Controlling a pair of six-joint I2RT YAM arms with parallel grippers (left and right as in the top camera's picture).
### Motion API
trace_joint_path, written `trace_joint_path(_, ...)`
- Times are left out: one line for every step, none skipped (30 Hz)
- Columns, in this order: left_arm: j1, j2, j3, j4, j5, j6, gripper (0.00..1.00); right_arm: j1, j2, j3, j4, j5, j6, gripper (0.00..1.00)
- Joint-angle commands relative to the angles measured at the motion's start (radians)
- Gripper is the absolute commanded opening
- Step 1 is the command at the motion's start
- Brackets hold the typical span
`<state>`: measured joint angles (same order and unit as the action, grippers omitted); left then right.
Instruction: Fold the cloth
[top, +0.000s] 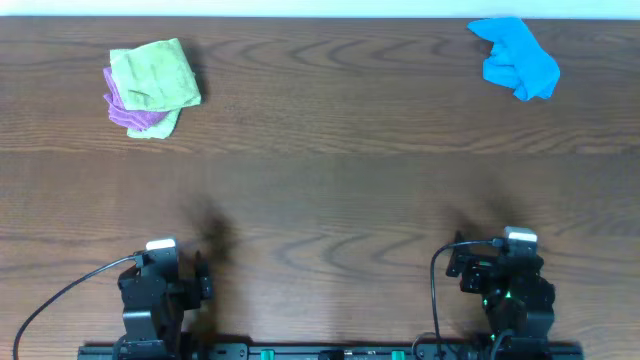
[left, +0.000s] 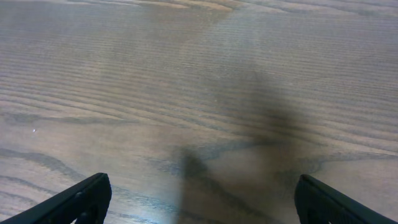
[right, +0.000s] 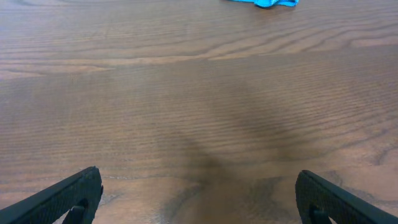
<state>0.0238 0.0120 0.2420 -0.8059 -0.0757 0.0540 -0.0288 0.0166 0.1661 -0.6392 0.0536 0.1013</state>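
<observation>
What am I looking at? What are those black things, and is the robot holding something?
It is a robot with two arms at a wooden table. The overhead picture looks straight down, and the arms are the black shapes at its bottom edge. The other two pictures come from a small camera on each wrist, so the black tips in their corners are the robot's own fingers. The left gripper and the right gripper are both wide open and hold nothing. At the far side, a crumpled green cloth lies on a purple cloth, and a blue cloth lies in the other corner.
</observation>
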Motion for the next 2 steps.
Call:
trace_joint_path(-0.005,-0.008,-0.006,-0.002,-0.010,0.014,0.95,-0.009,-0.011,-0.011,-0.007,0.005,-0.013,0.99)
trace_joint_path(-0.005,-0.008,-0.006,-0.002,-0.010,0.014,0.95,-0.009,-0.011,-0.011,-0.007,0.005,-0.013,0.99)
